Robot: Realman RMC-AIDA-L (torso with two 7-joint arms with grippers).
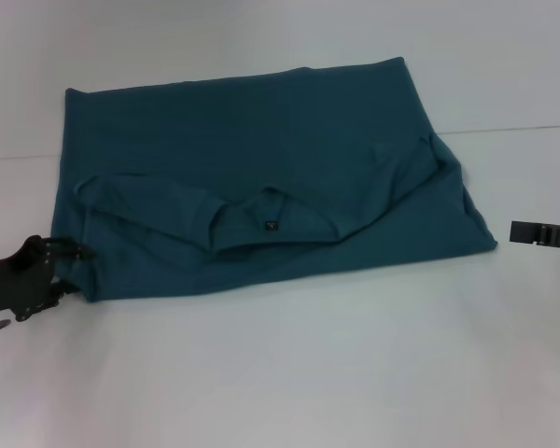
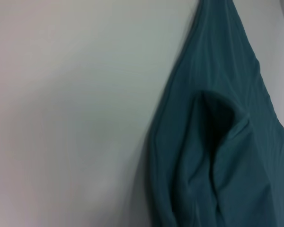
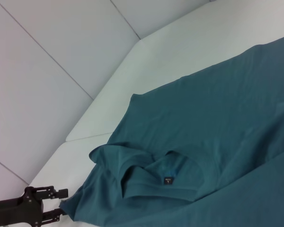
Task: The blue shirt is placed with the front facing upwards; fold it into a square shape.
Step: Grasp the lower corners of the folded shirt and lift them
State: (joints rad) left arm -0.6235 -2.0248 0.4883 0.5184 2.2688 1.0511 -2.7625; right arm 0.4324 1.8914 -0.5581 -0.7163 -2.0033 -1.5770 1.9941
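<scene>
Left tool [image 1: 61,266] is closing on the blue shirt [image 1: 261,159], folded, collar showing; right tool [image 1: 523,232] unclear.

Soft, even light falls from above, leaving the white table [image 1: 289,373] bright and free of glare. The blue shirt [image 1: 261,168] casts only a thin shadow along its near edge, darker inside its folds. The left wrist view is soft with blur; table edges fade pinkish.
</scene>
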